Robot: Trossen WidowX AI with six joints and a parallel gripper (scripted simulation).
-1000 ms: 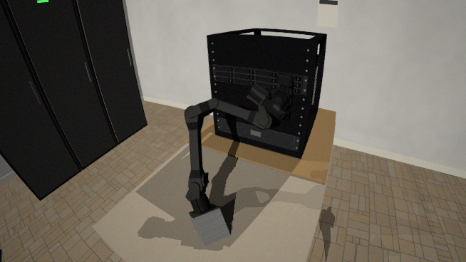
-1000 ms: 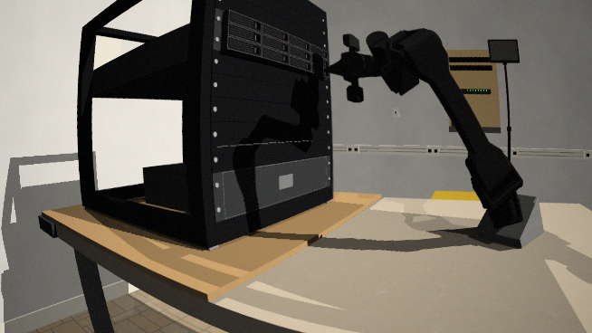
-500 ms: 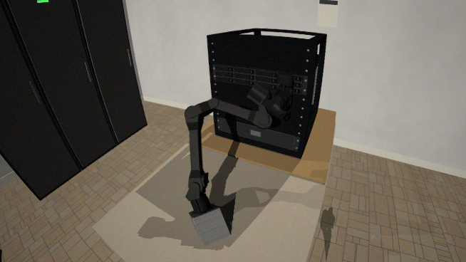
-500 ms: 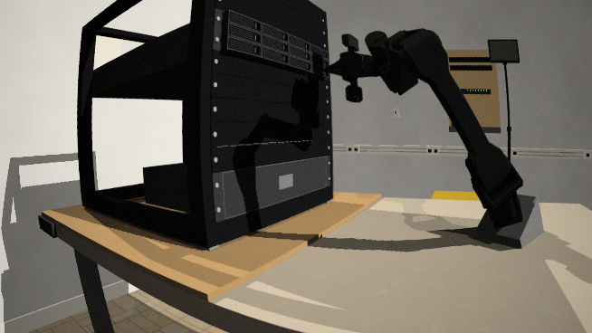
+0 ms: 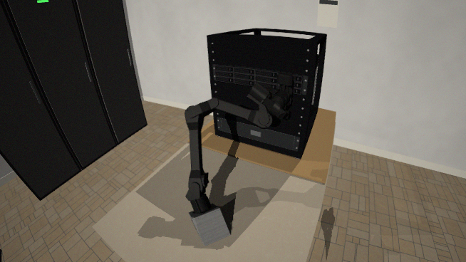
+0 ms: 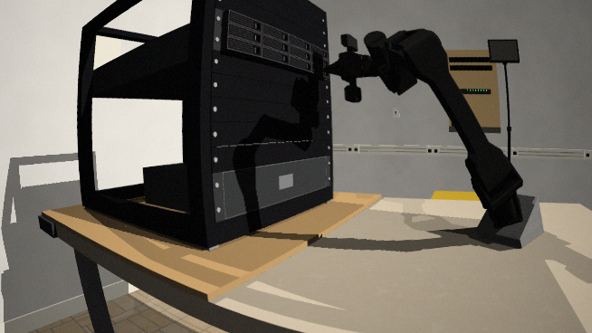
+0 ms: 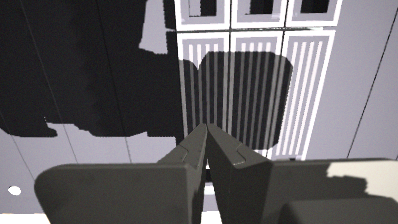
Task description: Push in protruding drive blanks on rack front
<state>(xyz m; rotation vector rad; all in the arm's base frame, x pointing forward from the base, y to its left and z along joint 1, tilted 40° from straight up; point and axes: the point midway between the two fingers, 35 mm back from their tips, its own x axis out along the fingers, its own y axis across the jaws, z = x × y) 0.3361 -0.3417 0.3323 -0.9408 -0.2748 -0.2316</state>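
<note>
The rack (image 5: 249, 51) (image 6: 199, 136) (image 7: 367, 75) stands upright on the wooden part of the bench (image 5: 325, 142) (image 6: 136, 235), at about one o'clock from the arm's base (image 5: 214, 228) (image 6: 531, 226) in the top view. Its drive blanks (image 5: 242, 75) (image 6: 272, 43) (image 7: 310, 90) sit in three rows, towards twelve o'clock on the front face; which of them stick out, I cannot tell.

The claw (image 5: 286, 90) (image 6: 329, 69) (image 7: 205, 130) is closed, its fingertips together with nothing between them. It points at the rack's front, at the three o'clock end of the rows — close up to the face, though whether it touches a blank I cannot tell. In the wrist view, a dark shadow crosses the ribbed fronts just beyond the tips.

A grey unit with a pale label (image 5: 255, 133) (image 6: 286, 181) fills the six o'clock part of the face — well below the claw.

Between earlier pictures and now, any shift of arm (image 5: 195, 146) (image 6: 457, 104) or closed gripper (image 5: 289, 93) (image 6: 329, 68) (image 7: 205, 130) too small to tell; same for rack (image 5: 256, 50) (image 6: 201, 136) (image 7: 115, 150) and drive blanks (image 5: 242, 75) (image 6: 272, 42) (image 7: 307, 100)
</note>
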